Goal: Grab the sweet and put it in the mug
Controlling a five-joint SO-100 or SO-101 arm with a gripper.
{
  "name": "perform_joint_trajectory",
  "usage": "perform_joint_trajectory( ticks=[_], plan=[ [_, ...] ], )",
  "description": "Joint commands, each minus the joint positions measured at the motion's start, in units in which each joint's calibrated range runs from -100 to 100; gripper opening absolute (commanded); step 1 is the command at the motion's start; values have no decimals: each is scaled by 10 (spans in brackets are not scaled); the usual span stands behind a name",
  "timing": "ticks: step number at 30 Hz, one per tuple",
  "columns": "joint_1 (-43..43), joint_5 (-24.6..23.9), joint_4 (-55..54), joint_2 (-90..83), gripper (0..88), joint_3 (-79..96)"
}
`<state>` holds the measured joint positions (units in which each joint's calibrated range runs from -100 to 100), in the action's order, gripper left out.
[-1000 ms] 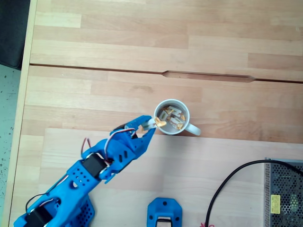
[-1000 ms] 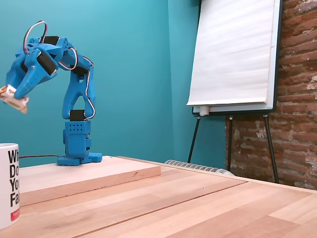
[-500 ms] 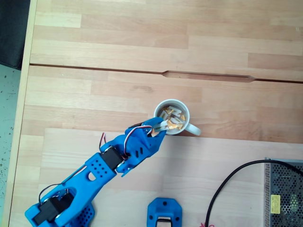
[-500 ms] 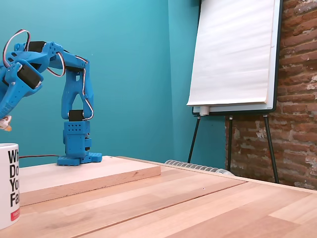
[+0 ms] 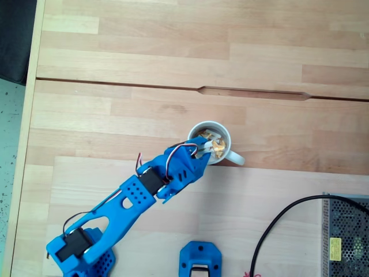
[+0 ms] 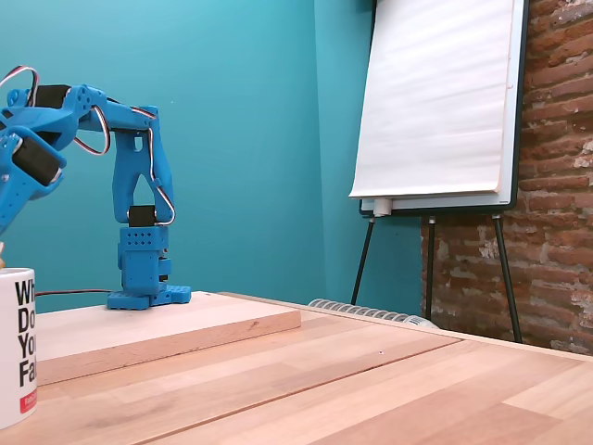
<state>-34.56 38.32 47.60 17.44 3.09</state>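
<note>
Fixed view from above: gripper (image 5: 202, 148) over mug (image 5: 228, 151) rim, tips inside opening. Jaws nearly closed, pinching sweet (image 5: 201, 147). More sweets (image 5: 217, 146) in mug just beyond tips.

Fixed view from table level: blue arm (image 6: 88, 116) bent over mug (image 6: 17, 345); gripper cut off by frame edge, opening undeterminable here.

Teal wall (image 6: 250, 111), brick wall (image 6: 556, 167), flipchart easel (image 6: 435, 102), wooden table (image 6: 371, 389).

Bare table (image 5: 115, 75) surrounds the mug (image 5: 226, 154), whose mouth seems crowded with sweets (image 5: 216, 148).
</note>
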Motion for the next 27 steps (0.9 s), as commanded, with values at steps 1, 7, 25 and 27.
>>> perform_joint_trajectory(
  ticks=[1, 7, 25, 27],
  plan=[
    [-3, 0, -5, -6, 48, -42],
    [-3, -1, -4, -6, 119, -45],
    [9, -6, -3, -190, 191, 103],
    [32, -6, -3, -258, 157, 187]
  ],
)
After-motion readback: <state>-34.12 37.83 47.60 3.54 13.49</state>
